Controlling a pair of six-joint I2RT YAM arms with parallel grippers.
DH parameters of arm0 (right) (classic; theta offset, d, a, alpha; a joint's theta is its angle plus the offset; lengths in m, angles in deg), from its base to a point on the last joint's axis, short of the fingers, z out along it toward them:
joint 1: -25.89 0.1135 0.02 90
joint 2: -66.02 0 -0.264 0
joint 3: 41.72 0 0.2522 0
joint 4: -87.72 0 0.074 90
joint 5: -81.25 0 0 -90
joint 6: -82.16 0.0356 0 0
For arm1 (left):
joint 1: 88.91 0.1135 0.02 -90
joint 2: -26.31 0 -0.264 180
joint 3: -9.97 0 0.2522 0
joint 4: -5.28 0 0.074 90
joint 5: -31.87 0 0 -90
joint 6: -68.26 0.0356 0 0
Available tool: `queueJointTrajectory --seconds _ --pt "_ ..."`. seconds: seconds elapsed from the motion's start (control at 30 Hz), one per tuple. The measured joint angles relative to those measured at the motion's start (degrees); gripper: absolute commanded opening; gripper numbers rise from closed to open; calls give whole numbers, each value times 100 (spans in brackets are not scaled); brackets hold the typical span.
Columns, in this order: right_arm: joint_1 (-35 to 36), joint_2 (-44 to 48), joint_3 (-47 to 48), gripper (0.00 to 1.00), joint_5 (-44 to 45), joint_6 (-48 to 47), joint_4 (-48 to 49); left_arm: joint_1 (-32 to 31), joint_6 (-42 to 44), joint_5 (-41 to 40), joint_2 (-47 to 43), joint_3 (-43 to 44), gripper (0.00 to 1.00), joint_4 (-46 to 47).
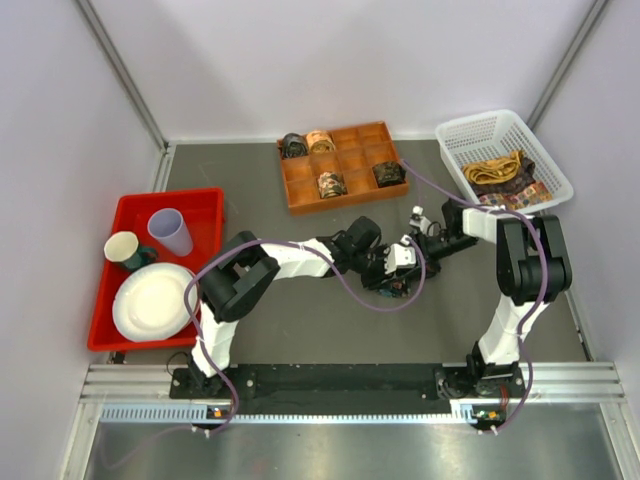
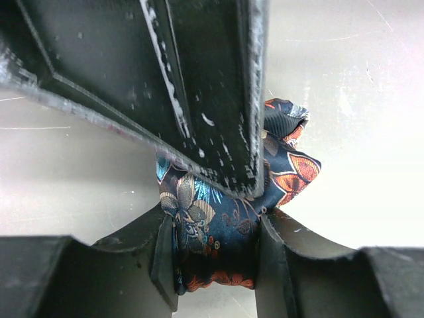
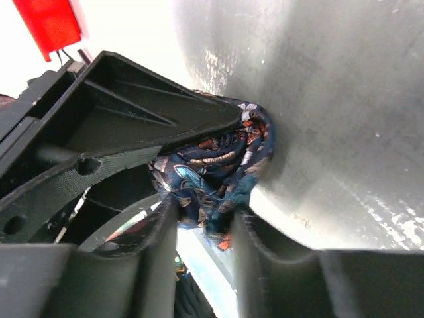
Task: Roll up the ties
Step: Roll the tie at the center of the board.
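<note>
A dark blue floral tie [image 2: 218,218] with red and gold marks is bunched into a small coil between both grippers, above the grey table. My left gripper [image 2: 215,262] is shut on its lower part, a finger on each side. My right gripper [image 3: 205,222] is shut on the same tie [image 3: 212,172] from the other side, and one of its fingers [image 2: 199,86] crosses the left wrist view. In the top view the two grippers meet at mid-table, left [image 1: 385,268] and right [image 1: 408,252], and hide most of the tie.
An orange compartment box [image 1: 352,137] at the back holds several rolled ties [image 1: 331,184]. A white basket [image 1: 470,132] at the back right holds loose ties [image 1: 500,172]. A red tray [image 1: 140,205] on the left holds two cups and a white plate [image 1: 152,300].
</note>
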Motion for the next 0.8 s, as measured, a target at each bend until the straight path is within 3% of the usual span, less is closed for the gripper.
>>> queueJointTrajectory --seconds 0.07,0.13,0.17,0.23,0.33,0.37,0.57,0.8 --pt "0 0 50 3 57 42 -50 -2 -17 -13 0 0 8 -2" --pt "0 0 107 0 98 87 -131 -11 -28 -39 0 -2 12 -9" --pt "0 0 142 0 144 98 -179 -15 -42 -50 0 -2 24 -9" --pt "7 -4 179 0 199 98 -238 -22 -55 -72 -11 -17 35 4" --pt "13 -20 212 0 216 79 -289 -31 -72 -120 -50 -90 67 92" --pt "22 -46 236 0 203 52 -317 -31 -74 -170 -55 -138 99 140" --pt "74 -212 367 0 127 -179 -492 195 -181 -122 -245 -581 99 730" --pt "114 -315 549 0 120 -758 -686 455 48 240 -697 -1211 99 702"
